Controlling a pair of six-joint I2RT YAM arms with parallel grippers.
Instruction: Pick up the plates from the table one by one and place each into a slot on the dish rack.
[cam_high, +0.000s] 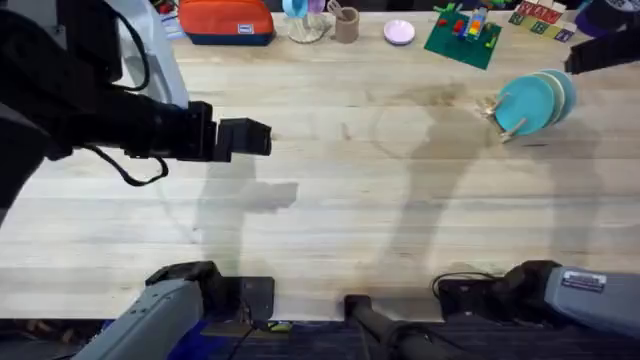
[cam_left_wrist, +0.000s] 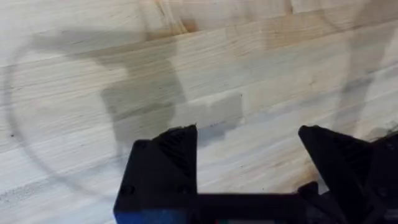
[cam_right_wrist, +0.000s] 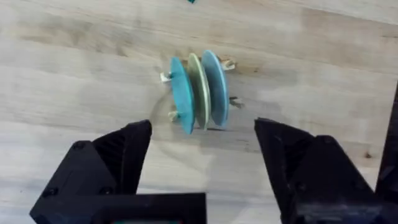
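Note:
Three plates stand upright side by side in the dish rack at the table's far right: a teal one, a pale cream-yellow one and a light blue one. The overhead view shows the same rack with the teal plate in front. My right gripper hovers above the rack, open and holding nothing. Over the left part of the table my left gripper hangs open above bare wood.
Along the far edge lie an orange pouch, a brown cup, a small pinkish-white dish and a green baseplate with toy bricks. Both arm bases sit at the near edge.

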